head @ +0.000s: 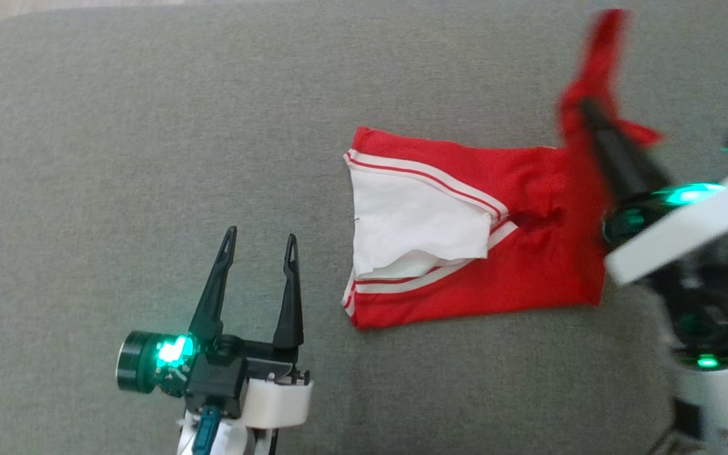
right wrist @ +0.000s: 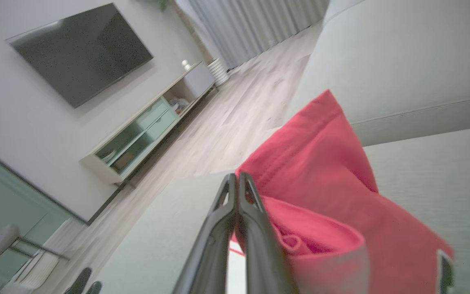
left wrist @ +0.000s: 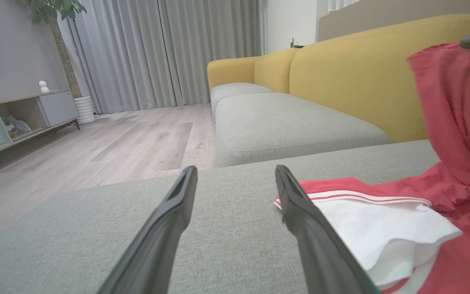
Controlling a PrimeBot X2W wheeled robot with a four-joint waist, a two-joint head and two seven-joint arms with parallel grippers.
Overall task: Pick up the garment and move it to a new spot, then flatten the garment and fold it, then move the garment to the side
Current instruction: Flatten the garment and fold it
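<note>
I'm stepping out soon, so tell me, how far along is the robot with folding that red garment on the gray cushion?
Done: the garment lies flattened and partly folded on the cushion. In hand: the right gripper is shut on its red right edge, lifted off the cushion; the left gripper hangs open, apart from it. Left: finishing the fold and moving the garment aside.

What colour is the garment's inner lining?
White; the lining shows best in the head view.
</note>
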